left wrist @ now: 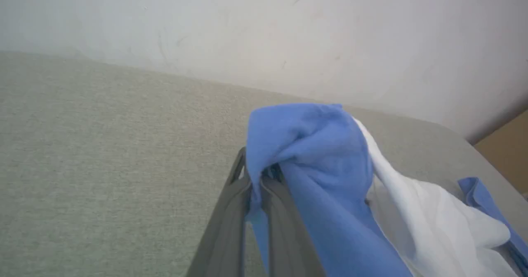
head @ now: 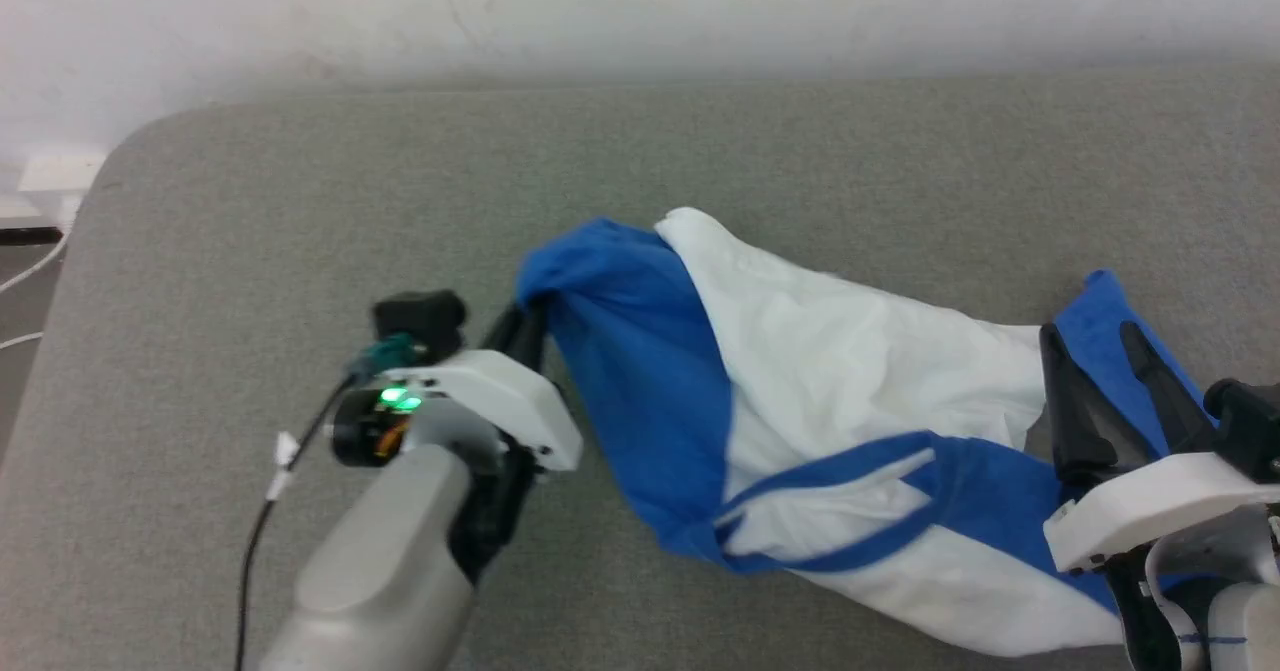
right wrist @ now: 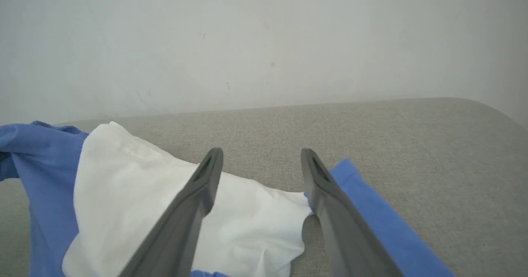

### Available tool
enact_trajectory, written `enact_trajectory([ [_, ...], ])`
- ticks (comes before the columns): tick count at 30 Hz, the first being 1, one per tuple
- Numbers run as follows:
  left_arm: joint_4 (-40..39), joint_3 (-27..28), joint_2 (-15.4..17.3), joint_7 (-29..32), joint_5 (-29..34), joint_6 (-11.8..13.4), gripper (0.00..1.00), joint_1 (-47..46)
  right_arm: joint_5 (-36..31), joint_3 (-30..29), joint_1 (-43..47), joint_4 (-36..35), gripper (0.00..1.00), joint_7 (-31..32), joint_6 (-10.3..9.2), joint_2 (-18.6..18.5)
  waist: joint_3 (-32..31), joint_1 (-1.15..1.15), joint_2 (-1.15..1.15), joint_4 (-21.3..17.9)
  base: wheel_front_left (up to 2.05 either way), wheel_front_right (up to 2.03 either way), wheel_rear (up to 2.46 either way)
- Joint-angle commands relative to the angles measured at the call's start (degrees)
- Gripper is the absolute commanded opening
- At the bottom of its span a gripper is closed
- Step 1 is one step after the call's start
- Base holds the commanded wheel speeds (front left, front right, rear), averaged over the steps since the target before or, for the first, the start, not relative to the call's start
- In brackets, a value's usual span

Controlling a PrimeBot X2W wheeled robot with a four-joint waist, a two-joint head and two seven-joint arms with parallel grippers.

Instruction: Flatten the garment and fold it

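The garment [head: 830,371] is a white T-shirt with royal-blue sleeves, lying crumpled across the grey padded surface [head: 300,181]. Its left blue sleeve [left wrist: 305,145] is lifted into a peak, pinched between the fingers of my left gripper [head: 528,319], which is shut on it. In the left wrist view the blue cloth is squeezed between the two dark fingers [left wrist: 231,211]. My right gripper [head: 1095,336] stands open at the garment's right end, its two fingers astride the other blue sleeve [right wrist: 371,215] and the white body [right wrist: 136,194] without closing on them.
A pale wall [head: 640,11] runs along the back of the surface. The surface's rounded left corner [head: 140,151] drops to a floor with white cables [head: 30,271]. A black cable [head: 260,531] trails from my left wrist. Bare grey padding lies to the left and behind the garment.
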Motion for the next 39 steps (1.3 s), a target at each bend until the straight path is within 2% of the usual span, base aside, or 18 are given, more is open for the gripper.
enact_trajectory([
  [1, -0.5, 0.9, 0.8, -0.9, -0.4, 0.6, 0.00, -0.2, -0.2, 0.0, -0.2, -0.2, 1.00, 0.0, -0.05, 0.0, -1.0, -0.01, -0.01, 1.3, 0.00, 0.00, 0.00],
  [7, -3.0, 7.1, 6.2, -3.5, -2.5, 4.7, 0.00, 4.9, -0.4, 0.1, 0.4, -0.4, 1.00, 1.1, -0.05, 0.0, -2.2, -0.01, -0.01, 3.5, 0.00, 0.00, 0.00],
  [14, -4.3, 8.6, 10.2, 1.0, -4.4, 8.8, 0.00, 13.9, -0.2, -0.2, 1.6, 0.7, 1.00, 6.0, -0.05, 0.0, -3.1, -0.01, -0.01, 5.2, 0.00, 0.00, 0.00],
  [15, -4.8, 8.7, 10.3, 1.4, -4.7, 9.1, 0.08, 15.0, 0.0, -0.3, 1.8, 0.9, 1.00, 6.8, -0.05, 0.0, -3.2, -0.01, -0.01, 5.4, 0.00, 0.00, 0.00],
  [16, -5.6, 8.6, 10.3, 1.7, -5.1, 9.0, 0.43, 16.1, 0.0, -0.2, 1.9, 1.0, 1.00, 7.7, -0.05, 0.0, -3.3, -0.01, -0.01, 5.6, 0.00, 0.00, 0.00],
  [17, -6.6, 8.9, 10.1, 1.4, -5.8, 8.5, 1.00, 16.9, 0.0, -0.2, 1.9, 1.2, 1.00, 8.4, -0.05, 0.0, -3.3, -0.01, -0.01, 5.8, 0.00, 0.00, 0.00],
  [20, -10.1, 10.3, 9.2, -2.7, -7.1, 6.3, 1.00, 19.1, 0.2, 0.1, 1.2, 1.9, 1.00, 11.0, -0.05, 0.0, -3.2, -0.01, -0.01, 6.3, 0.00, 0.00, 0.00],
  [23, -13.3, 11.6, 8.7, -6.5, -4.9, 5.2, 1.00, 20.0, 0.9, 0.0, -0.9, 3.9, 1.00, 14.9, -0.05, 0.0, -2.6, -0.01, -0.01, 6.8, 0.00, 0.00, 0.00],
  [28, -21.3, 17.0, 5.7, -7.3, 6.2, 5.0, 1.00, 20.1, 3.0, -1.2, -6.6, 10.9, 1.00, 24.6, -0.05, 0.0, -0.9, -0.01, -0.01, 8.1, 0.00, 0.00, 0.00],
  [33, -26.7, 20.5, 0.5, -7.4, 15.2, 1.1, 1.00, 21.1, -0.1, -2.0, -12.9, 18.5, 1.00, 33.5, -0.05, 0.0, 1.5, -0.01, -0.01, 9.4, 0.00, 0.00, 0.00],
  [38, -27.3, 22.5, -3.3, -7.4, 19.7, -2.9, 1.00, 21.0, -1.8, -0.7, -16.7, 24.2, 1.00, 41.5, -0.05, 0.0, 3.5, -0.01, -0.01, 11.0, 0.00, 0.00, 0.00],
  [39, -27.1, 22.9, -3.7, -7.4, 20.3, -3.6, 1.00, 20.8, -1.6, -0.3, -17.2, 24.9, 0.82, 43.2, -0.05, 0.0, 3.9, -0.01, -0.01, 11.3, 0.00, 0.00, 0.00],
])
